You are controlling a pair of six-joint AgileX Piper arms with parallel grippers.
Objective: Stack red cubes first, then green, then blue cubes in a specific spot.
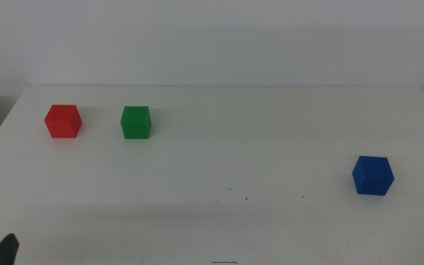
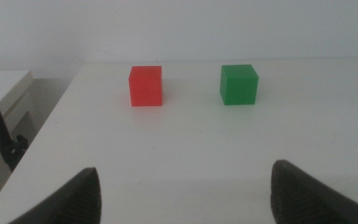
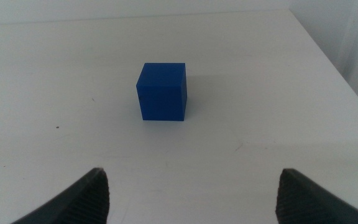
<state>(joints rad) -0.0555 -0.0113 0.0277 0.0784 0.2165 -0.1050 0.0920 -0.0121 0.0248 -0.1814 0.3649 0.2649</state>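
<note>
Left gripper (image 2: 182,190) is seen low at the near left edge, jaws spread wide, nothing held. Right gripper (image 3: 191,193) likewise spread, empty, facing the blue cube (image 1: 372,175) at near right. Farther back at left, red cube (image 1: 63,121) and green cube (image 1: 135,122) are set side by side, apart, on the white table (image 1: 234,147)

Bare table (image 1: 234,147) separates green cube (image 1: 135,122) from blue cube (image 1: 372,176).

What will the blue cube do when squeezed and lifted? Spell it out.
The blue cube looks solid with flat matte faces, so it probably stays stiff and grips without much slipping. It rests flat on the table, so rolling seems unlikely. The right gripper, open, faces it slightly corner-on; it may twist when the jaws close.
</note>
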